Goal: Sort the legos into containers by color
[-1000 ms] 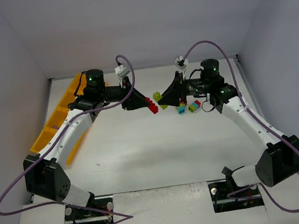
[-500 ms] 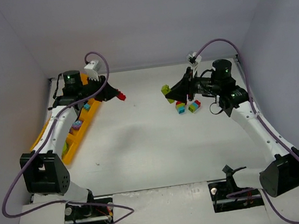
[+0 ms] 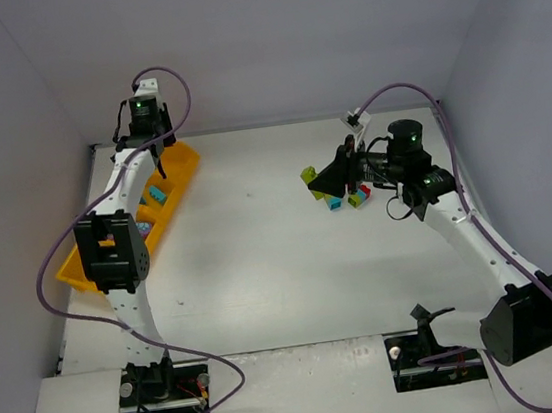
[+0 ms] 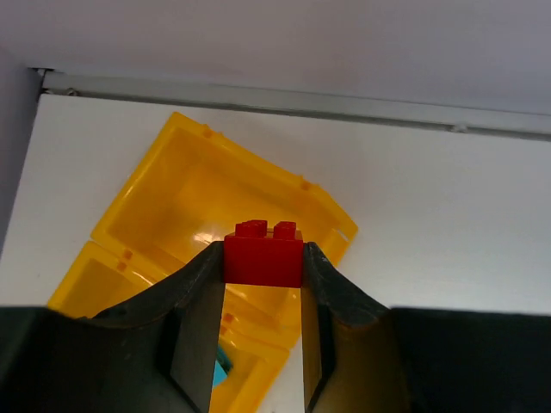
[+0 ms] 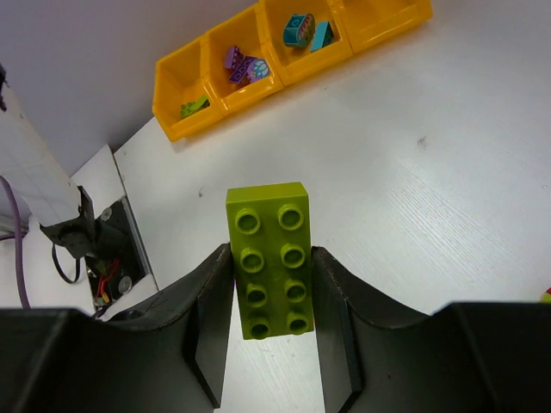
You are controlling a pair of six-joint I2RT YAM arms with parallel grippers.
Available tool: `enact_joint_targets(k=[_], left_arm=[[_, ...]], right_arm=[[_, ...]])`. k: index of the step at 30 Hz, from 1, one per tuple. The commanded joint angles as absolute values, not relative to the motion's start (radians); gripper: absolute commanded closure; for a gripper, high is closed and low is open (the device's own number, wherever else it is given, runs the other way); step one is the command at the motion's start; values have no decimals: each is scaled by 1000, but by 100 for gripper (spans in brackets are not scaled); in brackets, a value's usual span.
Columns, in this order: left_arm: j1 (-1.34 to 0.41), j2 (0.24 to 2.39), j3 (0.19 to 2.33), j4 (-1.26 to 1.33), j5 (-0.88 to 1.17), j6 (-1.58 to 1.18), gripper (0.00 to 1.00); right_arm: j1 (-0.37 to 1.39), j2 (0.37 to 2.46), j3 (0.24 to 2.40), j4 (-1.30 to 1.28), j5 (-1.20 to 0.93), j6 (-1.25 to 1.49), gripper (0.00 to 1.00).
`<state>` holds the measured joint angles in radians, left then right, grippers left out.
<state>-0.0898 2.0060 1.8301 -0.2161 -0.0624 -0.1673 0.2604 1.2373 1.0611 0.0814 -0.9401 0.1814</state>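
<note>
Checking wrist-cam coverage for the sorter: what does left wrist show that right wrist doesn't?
Only left wrist: the left gripper shut on a red brick, in front of the tray's end compartment.
Only right wrist: the right gripper shut on a lime green brick above the table, plus purple bricks and a lime green piece, each in its own compartment.
Both: the yellow tray and teal bricks in it, though left wrist catches only a sliver of teal.

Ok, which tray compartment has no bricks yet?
The end compartment farthest from the arm bases, under the red brick in the left gripper. The others hold teal bricks, purple bricks and a green brick.
</note>
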Motion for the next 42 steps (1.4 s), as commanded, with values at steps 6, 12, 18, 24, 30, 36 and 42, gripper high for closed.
enact_joint_targets(k=[6,12,18,24,30,36,42], left_arm=[[-61,2151,2097,-313,-219,-156,85],[-48,2152,2112,-366,-203,-186,34],[-54,2021,2097,-534,-79,-299,18],[-113,1786,1993,-654,228,-442,15],[-247,1623,1821,-605,495,-578,15],[-371,1565,1729,-532,607,-670,15],[-405,1543,1684,-469,649,-704,24]], right_arm=[[258,1172,1058,112,-914,175,100],[258,1181,1066,101,-902,164,100],[265,1215,1083,100,-908,150,100],[308,1253,1109,95,-842,86,100],[396,1298,1143,91,-779,8,100],[457,1335,1181,91,-738,-60,100],[476,1368,1213,92,-739,-67,100]])
